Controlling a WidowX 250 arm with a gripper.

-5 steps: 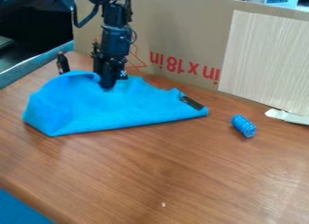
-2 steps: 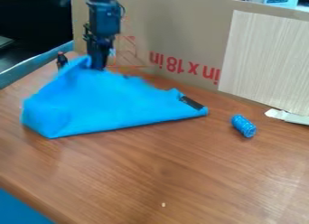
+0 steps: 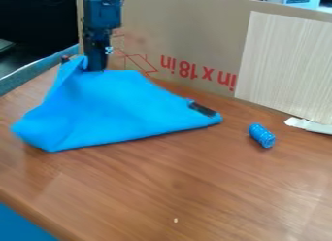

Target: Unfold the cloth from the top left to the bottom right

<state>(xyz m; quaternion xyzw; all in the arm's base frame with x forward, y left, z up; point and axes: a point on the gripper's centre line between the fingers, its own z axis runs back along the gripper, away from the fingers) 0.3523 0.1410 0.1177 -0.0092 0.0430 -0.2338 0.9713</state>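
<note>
- Currently, gripper [image 3: 96, 66] clamps cloth [image 3: 117, 109] at its raised top-left part, likely to open the fold.
- Cloth otherwise rests on surface [image 3: 194, 186], its weight probably anchoring the lower edge.

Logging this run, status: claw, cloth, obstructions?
Claw gripping cloth at raised upper-left edge. Cloth not spread flat. Blue cylinder apart, to its right; possibly in the way.

one camera view from above the bench [image 3: 214, 186], slanting down across it, facing the upright cardboard [image 3: 201, 36] at 12 o'clock, close enough that the bench runs out of frame at 3 and 6 o'clock
</note>
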